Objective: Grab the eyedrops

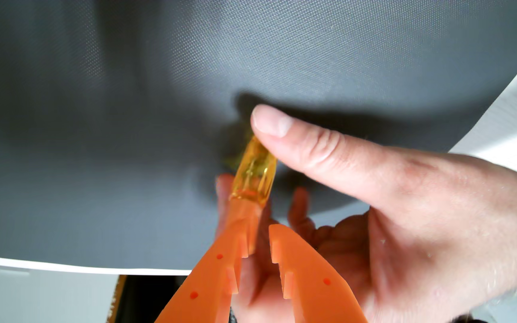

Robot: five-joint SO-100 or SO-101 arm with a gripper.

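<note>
One camera feed is what I have, the wrist view, and I read it from the left. The dark grey mat (126, 108) with its fine woven texture covers most of the picture; its pale lower edge runs along the bottom left, with a light surface (33, 295) below it. At the bottom edge, left of centre, I see a dark strip with a yellowish stripe, too blurred for me to name.

Toward the centre, the orange gripper (258, 236) comes up from the bottom edge. Its jaws stand spread, with a clear gap between the two toothed fingers. The left finger reaches about as far up as the right one.

The eyedrops (255, 170), a small translucent amber vial, sit at the tip of the left finger, tilted up and to the right. The vial seems to touch that fingertip, though I cannot tell for sure; the right finger is apart from it, so nothing is pinched between the jaws.

Further right, a person's hand (422, 233) enters from the right edge. Its thumb (297, 133) lies against the upper end of the vial, and other fingertips show behind and below the vial, so the hand holds it. At the far right, a white sheet (515, 130) lies beyond the mat's edge.
</note>
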